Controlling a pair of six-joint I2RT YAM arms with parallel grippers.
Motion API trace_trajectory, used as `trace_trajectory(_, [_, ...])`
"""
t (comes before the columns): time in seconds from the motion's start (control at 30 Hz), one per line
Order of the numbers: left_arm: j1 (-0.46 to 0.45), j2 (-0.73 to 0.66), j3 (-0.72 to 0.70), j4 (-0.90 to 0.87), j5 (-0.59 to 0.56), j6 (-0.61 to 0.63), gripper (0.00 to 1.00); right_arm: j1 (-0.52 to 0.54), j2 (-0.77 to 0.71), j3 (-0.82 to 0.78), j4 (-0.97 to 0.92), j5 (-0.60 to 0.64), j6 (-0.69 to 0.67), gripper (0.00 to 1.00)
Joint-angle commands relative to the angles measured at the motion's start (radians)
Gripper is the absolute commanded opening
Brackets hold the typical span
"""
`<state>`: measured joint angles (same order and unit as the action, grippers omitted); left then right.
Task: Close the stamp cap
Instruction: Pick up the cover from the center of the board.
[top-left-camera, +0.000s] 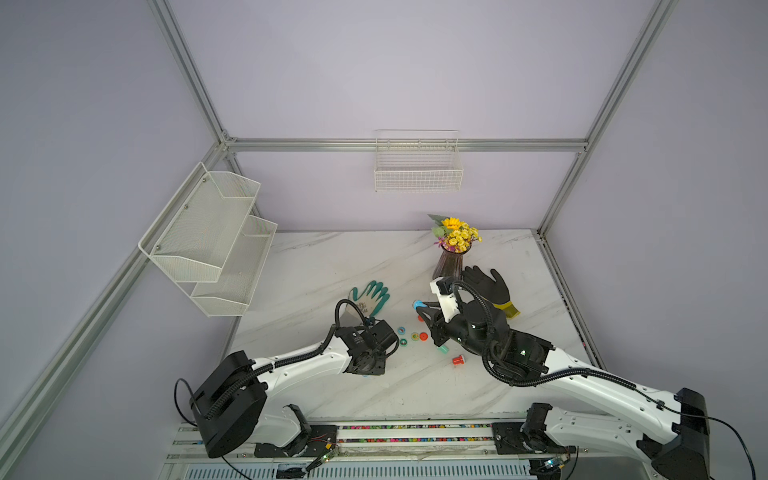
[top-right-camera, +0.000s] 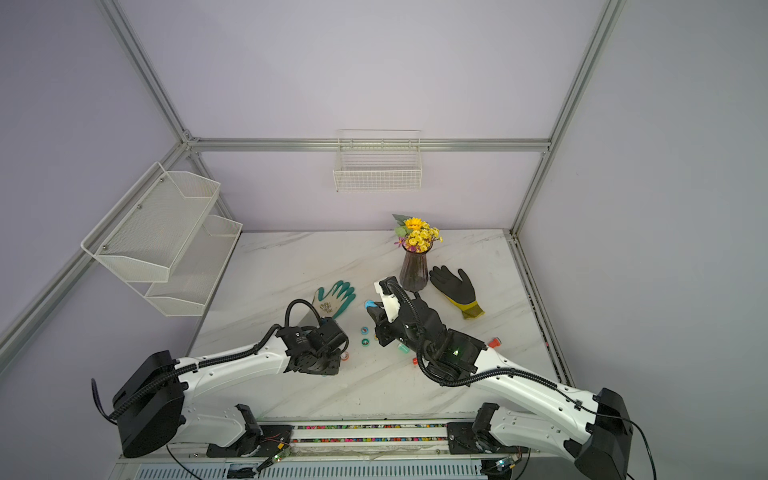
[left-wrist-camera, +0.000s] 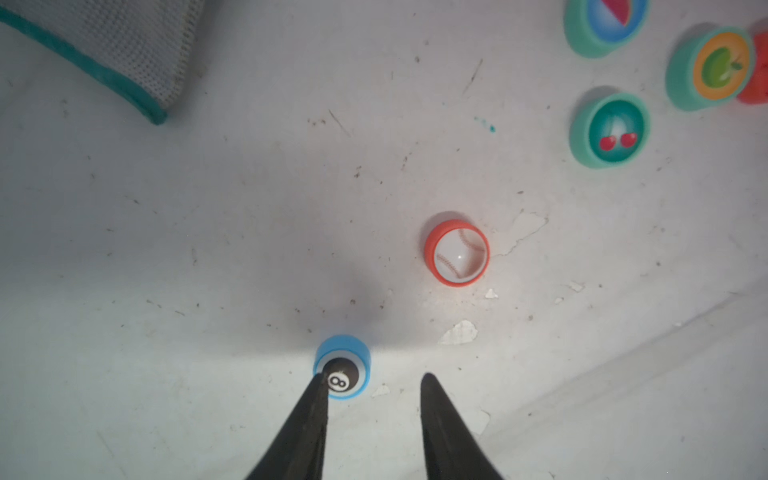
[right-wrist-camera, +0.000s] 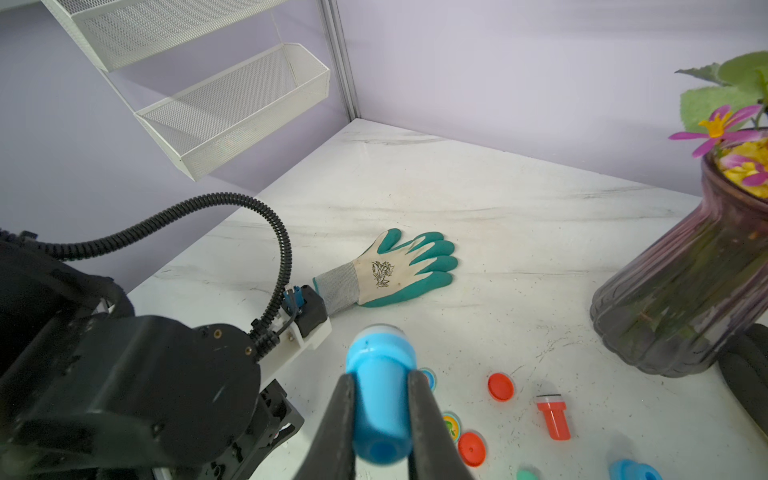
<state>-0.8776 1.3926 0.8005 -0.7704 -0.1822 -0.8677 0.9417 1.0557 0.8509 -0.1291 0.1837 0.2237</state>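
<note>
— What does the right gripper (right-wrist-camera: 381, 379) hold?

— Its two black fingers are clamped on the barrel of a blue stamp (right-wrist-camera: 380, 365). The stamp is lifted clear of the marble table (right-wrist-camera: 519, 232), with its white-rimmed end pointing away from the wrist.

— And the left gripper (left-wrist-camera: 374, 380)?

— It points down at the table, jaws apart, nothing between them. The blue eight-ball cap (left-wrist-camera: 342, 368) lies on the table, picture side up, right at the tip of one finger (left-wrist-camera: 316, 411). Whether that finger touches it cannot be told.

— What lies around the cap?

— A red baseball cap (left-wrist-camera: 457, 253) sits near it. Farther off are a teal cherry cap (left-wrist-camera: 611, 131) and an apple cap (left-wrist-camera: 710, 68).

— And beyond the stamp?

— A green-and-white glove (right-wrist-camera: 390, 270) lies flat past the left wrist. A red stamp (right-wrist-camera: 552, 417) lies near two red caps (right-wrist-camera: 500, 386), and a purple glass vase (right-wrist-camera: 681, 291) of flowers stands to the side.
</note>
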Motion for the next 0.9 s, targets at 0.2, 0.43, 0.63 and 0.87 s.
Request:
trace_trajectory(0.2, [-0.003,0.093,0.007,-0.012,-0.003,0.012,0.38,0.003,-0.003,0.023,-0.009,-0.011,0.004,0.0])
trace_trajectory(0.43, [-0.005,0.103,0.007,-0.009,-0.005,0.013,0.39,0.002,0.002,0.024,-0.009,-0.012,0.003,0.0])
trace_trajectory(0.63, [-0.011,0.071,0.058,-0.055,-0.019,0.015,0.4,0.002,-0.001,0.024,-0.01,-0.011,-0.004,0.0])
trace_trajectory(0.87, [-0.02,0.091,0.074,-0.064,-0.014,0.012,0.4,0.003,0.0,0.023,-0.01,-0.012,-0.001,0.0])
